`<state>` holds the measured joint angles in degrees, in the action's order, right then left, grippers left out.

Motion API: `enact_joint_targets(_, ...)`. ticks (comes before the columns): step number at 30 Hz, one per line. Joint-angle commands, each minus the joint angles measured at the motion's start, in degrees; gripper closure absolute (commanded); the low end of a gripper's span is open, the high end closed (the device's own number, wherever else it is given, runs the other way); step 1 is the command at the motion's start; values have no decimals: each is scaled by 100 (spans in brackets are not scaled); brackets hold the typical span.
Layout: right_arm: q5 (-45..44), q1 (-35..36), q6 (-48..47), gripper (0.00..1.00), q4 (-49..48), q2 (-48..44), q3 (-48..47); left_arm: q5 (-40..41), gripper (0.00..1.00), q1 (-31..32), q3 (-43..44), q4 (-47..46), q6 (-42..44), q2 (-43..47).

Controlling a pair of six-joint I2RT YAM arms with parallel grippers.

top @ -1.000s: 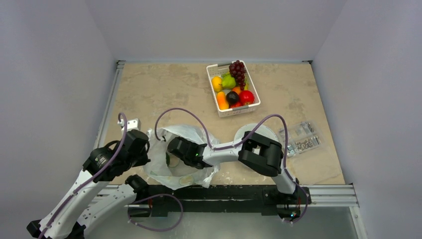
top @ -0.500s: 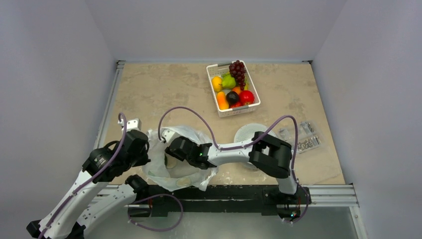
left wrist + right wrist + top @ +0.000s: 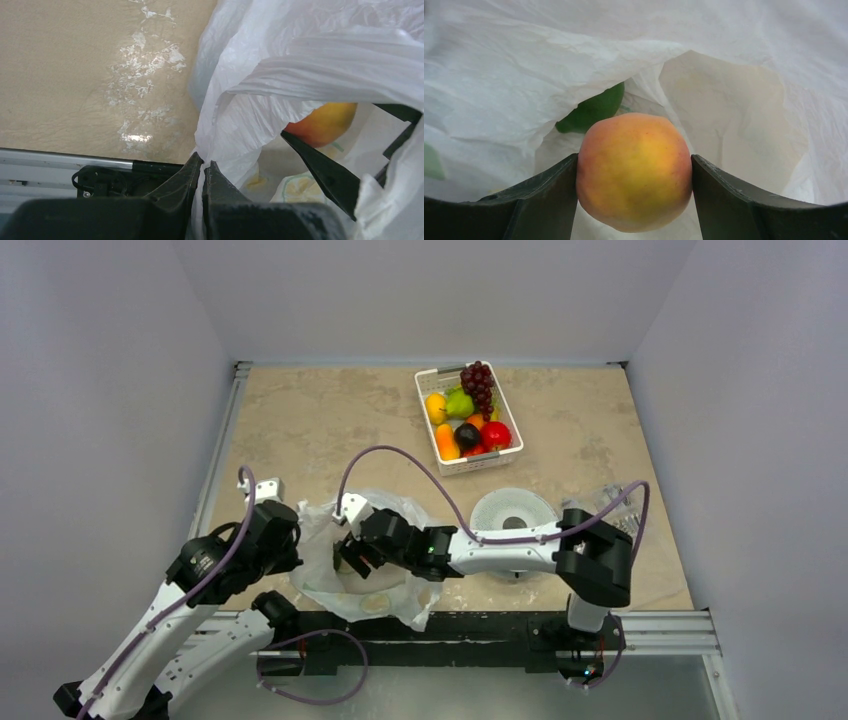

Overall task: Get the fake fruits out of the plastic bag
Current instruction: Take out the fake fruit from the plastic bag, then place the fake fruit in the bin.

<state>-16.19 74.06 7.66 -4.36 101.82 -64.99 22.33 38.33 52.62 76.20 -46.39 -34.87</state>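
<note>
My left pincer (image 3: 202, 170) nips the plastic bag (image 3: 310, 60) rim, opening the mouth; my right pincer (image 3: 634, 160) clamps the peach (image 3: 634, 175) inside.

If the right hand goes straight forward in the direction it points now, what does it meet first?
The right hand grips the peach; past it, probably the plastic bag wall first, near a green item. Depth is unclear.

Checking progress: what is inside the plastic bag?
A peach, gripped between the right gripper's fingers, with a green leaf-shaped piece behind it. The plastic bag's crumpled folds cover the rest, so any other fruit cannot be seen.
</note>
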Motion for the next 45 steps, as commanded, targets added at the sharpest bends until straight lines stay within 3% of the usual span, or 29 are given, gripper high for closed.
enact_joint_targets(1,511,17,407,100,-289,-746,243,112,100,26,109,-65,-14,-46)
enact_joint_targets(11,961,-5,506,100,-483,-2024,114,200,100,30,143,27,-88,-200)
enact_joint_targets(27,1585,-698,1057,100,-602,-2304,-162,200,100,35,130,4,-84,57)
enact_joint_targets(36,-15,-1925,987,100,259,-2069,-795,215,100,35,139,24,-94,71)
enact_joint_targets(42,-1858,-2728,361,100,349,-1119,-1275,234,100,35,145,21,-105,34)
enact_joint_targets(45,-2076,-3102,96,100,271,-606,-1491,102,100,35,211,-161,86,34)
